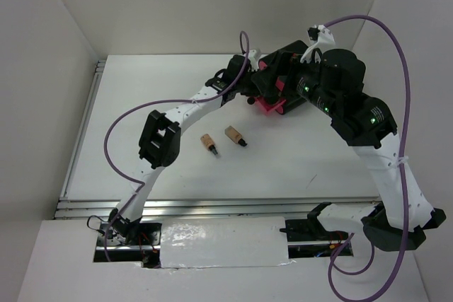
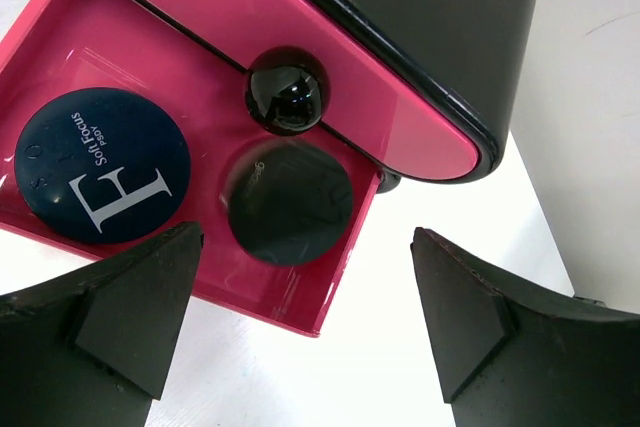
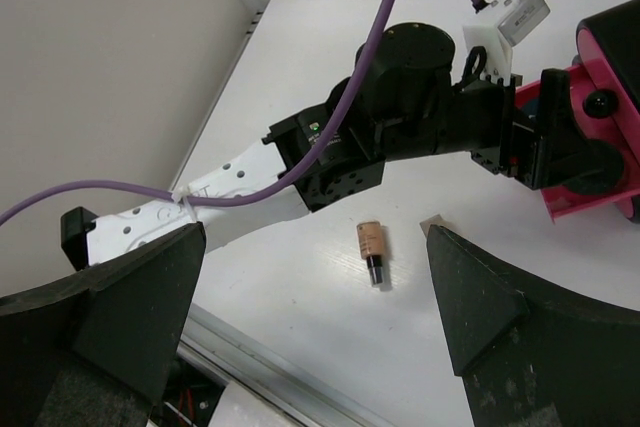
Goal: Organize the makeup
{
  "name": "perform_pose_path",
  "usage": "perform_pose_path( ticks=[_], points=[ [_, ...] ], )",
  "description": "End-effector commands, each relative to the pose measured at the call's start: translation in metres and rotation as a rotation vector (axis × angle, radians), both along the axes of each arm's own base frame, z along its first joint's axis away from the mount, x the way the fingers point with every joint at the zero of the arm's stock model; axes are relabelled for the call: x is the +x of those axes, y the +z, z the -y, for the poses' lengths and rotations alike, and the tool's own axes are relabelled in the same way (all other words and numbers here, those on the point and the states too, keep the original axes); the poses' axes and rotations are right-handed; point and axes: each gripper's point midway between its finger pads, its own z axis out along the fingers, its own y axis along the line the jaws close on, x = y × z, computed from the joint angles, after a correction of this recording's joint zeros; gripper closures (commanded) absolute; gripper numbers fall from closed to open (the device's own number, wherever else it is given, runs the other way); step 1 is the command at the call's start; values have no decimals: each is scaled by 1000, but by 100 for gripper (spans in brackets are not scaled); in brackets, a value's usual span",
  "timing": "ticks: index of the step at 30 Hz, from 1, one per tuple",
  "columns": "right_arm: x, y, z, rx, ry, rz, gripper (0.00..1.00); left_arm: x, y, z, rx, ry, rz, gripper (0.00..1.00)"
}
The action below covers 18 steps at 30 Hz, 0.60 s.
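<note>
Two round black compacts, one printed "Soft Focus" [image 2: 100,165] and one plain [image 2: 290,202], lie side by side in an open pink drawer [image 2: 270,302]. My left gripper [image 2: 305,317] is open and empty, just in front of that drawer's near corner; it also shows in the top view [image 1: 244,88]. Two tan bottles with black caps [image 1: 207,143] [image 1: 235,136] lie on the table. My right gripper [image 3: 310,317] is open and empty, held high above one bottle [image 3: 371,247]; its right finger hides most of the other. No sachets are in view.
The black box with pink drawers [image 1: 274,106] stands at the back middle, both wrists crowded around it. A closed drawer with a black knob [image 2: 287,97] sits above the open one. White walls enclose the table on the left, back and right.
</note>
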Motion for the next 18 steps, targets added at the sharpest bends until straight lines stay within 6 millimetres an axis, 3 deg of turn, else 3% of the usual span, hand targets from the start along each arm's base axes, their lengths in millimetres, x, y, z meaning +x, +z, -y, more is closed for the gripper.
perform_pose_path(
  ticks=[1, 4, 7, 9, 10, 11, 12, 13, 14, 15, 16, 17, 18],
  points=[
    [-2, 4, 5, -1, -6, 25, 0, 5, 37, 1, -55, -3, 64, 1],
    [4, -9, 6, -22, -29, 11, 0, 5, 75, -12, -61, 36, 104, 1],
    [12, -20, 6, -40, -42, 2, 1, 10, 100, -49, -61, 138, 71, 1],
    [17, -30, -1, -52, -18, 5, 8, 25, 93, -94, -31, 261, 9, 1],
    [20, -36, -5, -64, -7, 8, 17, 24, 106, -115, -42, 320, -16, 1],
    [29, -41, -10, -84, 5, 29, 22, 27, 79, -155, 27, 415, -97, 1],
    [33, -59, -17, -109, 30, 0, 27, 23, 74, -174, 47, 461, -131, 1],
    [38, -67, -22, -125, 46, -8, 36, 17, 91, -199, 47, 533, -127, 1],
    [50, -85, -32, -170, 75, -22, 40, 11, 67, -242, 132, 644, -192, 1],
    [55, -97, -41, -190, 111, -36, 44, 4, 66, -262, 152, 698, -216, 1],
    [59, -105, -49, -203, 146, -52, 67, -6, 79, -283, 154, 743, -215, 1],
    [74, -138, -60, -258, 156, -122, 79, -11, 76, -311, 171, 797, -236, 1],
    [85, -144, -65, -301, 156, -125, 84, -25, 61, -323, 203, 803, -285, 1]
  ],
)
